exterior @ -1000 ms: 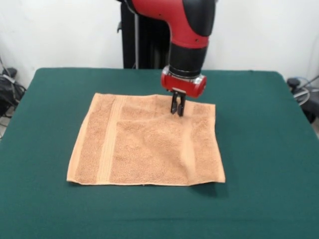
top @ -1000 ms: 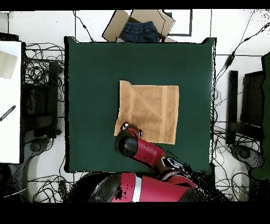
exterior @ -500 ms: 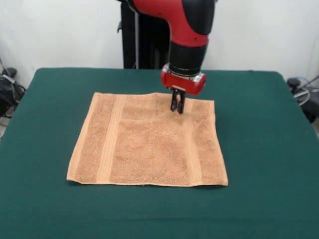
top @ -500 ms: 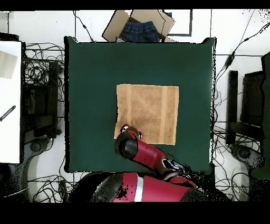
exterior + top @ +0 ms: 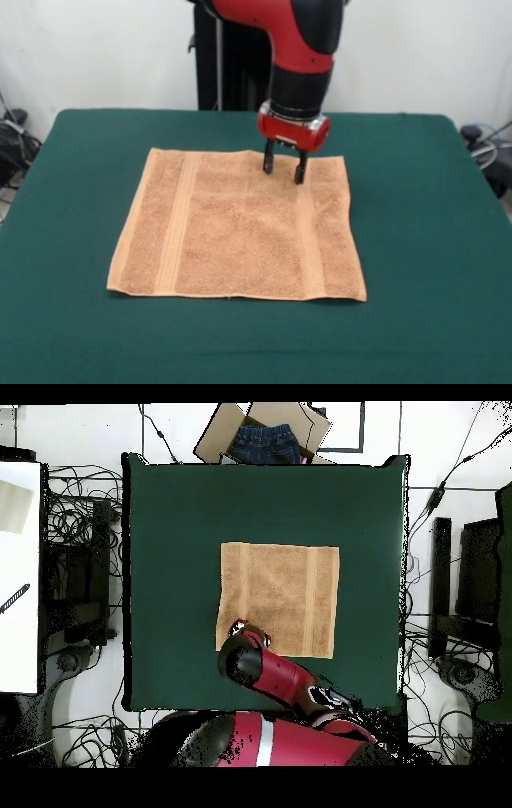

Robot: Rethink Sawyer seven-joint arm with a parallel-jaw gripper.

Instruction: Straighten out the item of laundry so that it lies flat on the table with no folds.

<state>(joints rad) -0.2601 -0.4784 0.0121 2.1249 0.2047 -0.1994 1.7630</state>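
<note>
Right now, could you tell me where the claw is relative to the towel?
In the front view the claw is open over the towel at its far edge, near the far right corner, on the green table.

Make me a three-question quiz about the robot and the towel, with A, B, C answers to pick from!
1. Where is the gripper?
A. Over the towel's far edge, nearest the robot
B. Over the towel's near edge
C. Off the table

2. How many woven bands cross the towel?
A. None
B. Two
C. Five

3. How are the gripper's fingers?
A. Shut on the towel
B. Spread open
C. Hidden

Answers:
1. A, the front view shows it by the towel's far edge.
2. B, one band runs near each side edge.
3. B, a gap shows between the two fingers, and the towel lies flat on the table.
</note>
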